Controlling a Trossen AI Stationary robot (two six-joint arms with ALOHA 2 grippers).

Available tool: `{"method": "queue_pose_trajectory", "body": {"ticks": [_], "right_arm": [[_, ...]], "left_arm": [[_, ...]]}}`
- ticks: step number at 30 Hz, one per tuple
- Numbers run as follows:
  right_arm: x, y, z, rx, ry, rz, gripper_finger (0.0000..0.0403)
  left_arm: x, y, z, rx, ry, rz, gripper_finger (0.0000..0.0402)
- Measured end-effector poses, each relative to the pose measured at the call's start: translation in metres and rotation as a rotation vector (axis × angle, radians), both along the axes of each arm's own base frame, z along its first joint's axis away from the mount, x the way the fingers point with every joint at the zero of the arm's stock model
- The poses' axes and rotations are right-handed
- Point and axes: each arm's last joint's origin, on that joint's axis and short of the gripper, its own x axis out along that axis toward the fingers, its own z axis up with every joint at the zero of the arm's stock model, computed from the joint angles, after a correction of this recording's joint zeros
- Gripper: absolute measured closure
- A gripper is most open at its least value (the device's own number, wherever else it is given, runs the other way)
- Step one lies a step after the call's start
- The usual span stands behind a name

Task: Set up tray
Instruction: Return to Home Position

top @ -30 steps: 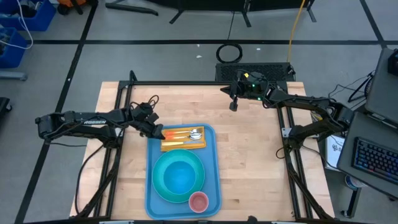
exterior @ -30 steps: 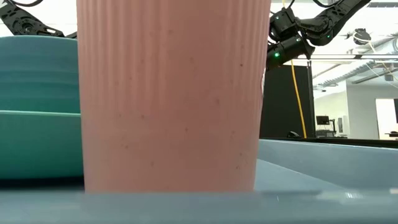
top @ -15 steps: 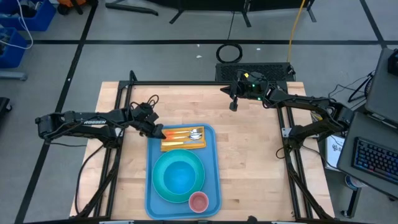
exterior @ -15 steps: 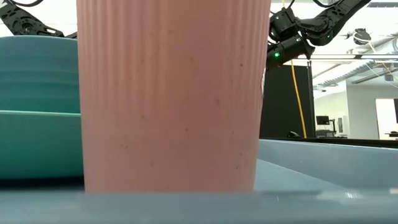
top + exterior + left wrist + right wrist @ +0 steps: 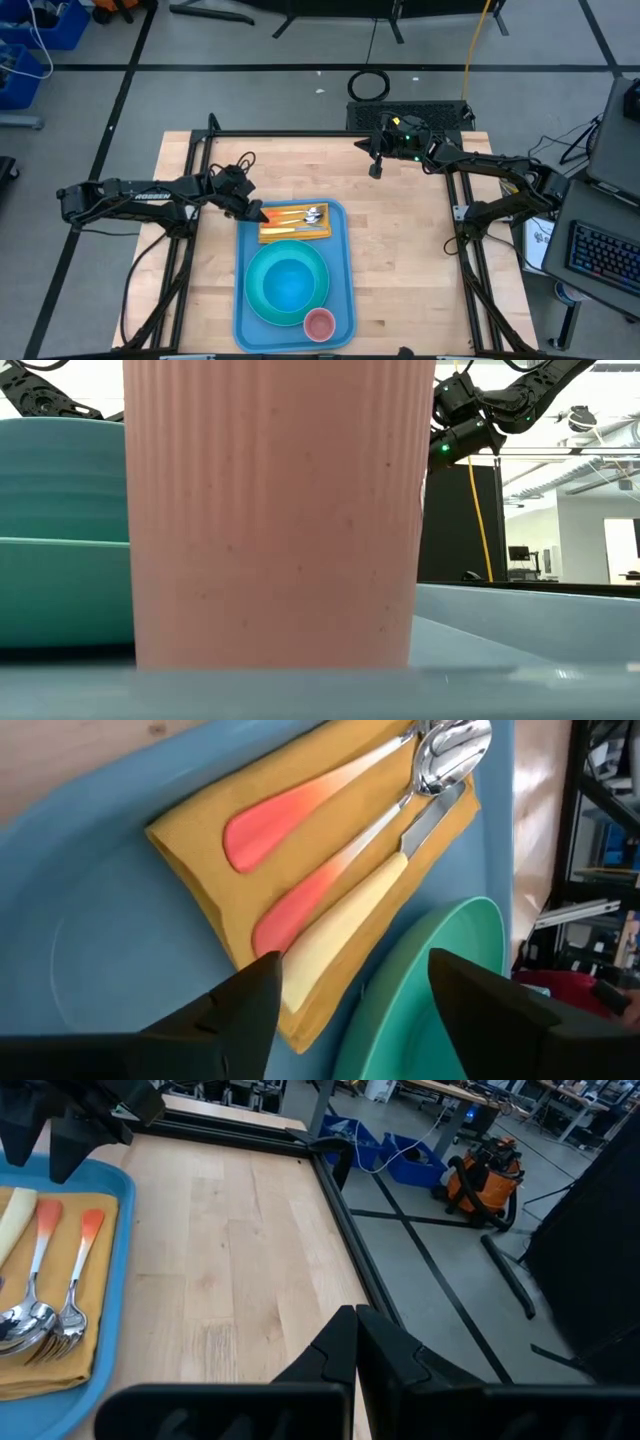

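High view: tray [image 5: 342,255] sits at the table's 6 o'clock. The yellow napkin [image 5: 295,234] with cutlery is at its 12 o'clock end, the turquoise plate [image 5: 288,282] is in the middle, and the pink cup [image 5: 319,324] is at 5 o'clock. Left gripper [image 5: 252,212] is over the tray's 11 o'clock corner. Right gripper [image 5: 376,170] is well apart, toward 1 o'clock, parked.

Low view: the cup [image 5: 278,510] fills most of the frame, so the napkin and left gripper are hidden. Right arm [image 5: 465,430] is visible high at 1 o'clock.

Left wrist view: jaws spread wide, nothing held. Fingertips [image 5: 262,982] are low over the napkin end, near the yellow knife [image 5: 345,920]. Can't tell if they touch the cloth.

Right wrist view: right gripper [image 5: 355,1330] is closed on nothing, over bare wood.

For homing, I'd lift the left arm straight up first, then pull back toward 9 o'clock. A sideways drag risks snagging the napkin or nudging the rim.

The cutlery heads overlap, so the fork tines are hard to make out.
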Motion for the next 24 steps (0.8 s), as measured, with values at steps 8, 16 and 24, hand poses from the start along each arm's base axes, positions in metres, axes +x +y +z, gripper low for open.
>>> {"method": "queue_pose_trajectory", "body": {"ticks": [8,16,24], "right_arm": [[0.001,0.000,0.002,-0.014,-0.019,-0.001,0.0403],[0.000,-0.005,0.009,-0.037,-0.076,-0.145,0.0403],[0.002,0.000,0.007,0.192,-0.147,-0.036,0.0403]], "left_arm": [[0.004,0.002,0.004,0.066,-0.074,-0.028,0.0167],[0.017,0.004,0.021,0.249,-0.304,-0.106,0.0324],[0.022,0.012,0.042,0.714,-0.487,-0.132,0.0396]]}}
